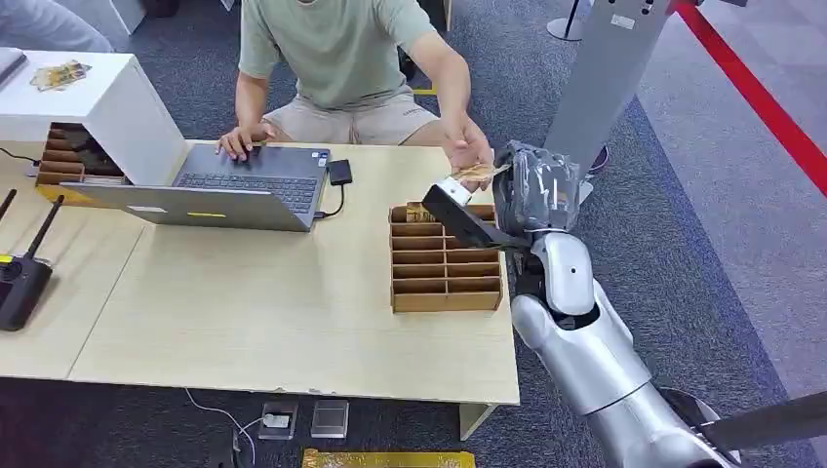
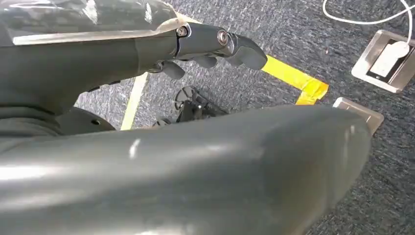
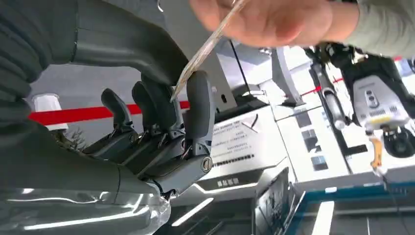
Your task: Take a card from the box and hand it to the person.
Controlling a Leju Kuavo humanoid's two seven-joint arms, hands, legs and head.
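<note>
The wooden slotted card box (image 1: 447, 302) sits on the table's right side, with a few cards standing in its far slot. My right hand (image 1: 534, 190) is raised above the box's far right corner. In the right wrist view its thumb and a dark finger (image 3: 198, 103) pinch the lower end of a thin card (image 3: 205, 49). The person's hand (image 3: 274, 22) grips the card's other end. From the head view, the card (image 1: 475, 173) bridges the person's hand (image 1: 466, 146) and mine. My left hand (image 2: 161, 54) hangs over the carpet, fingers loosely extended, holding nothing.
An open laptop (image 1: 244, 185) lies in front of the seated person, whose other hand rests on it. A white stand (image 1: 107, 107) with another wooden rack beneath is at the far left. A black remote (image 1: 19, 283) lies at the left edge. A grey pillar (image 1: 605, 78) rises behind my right hand.
</note>
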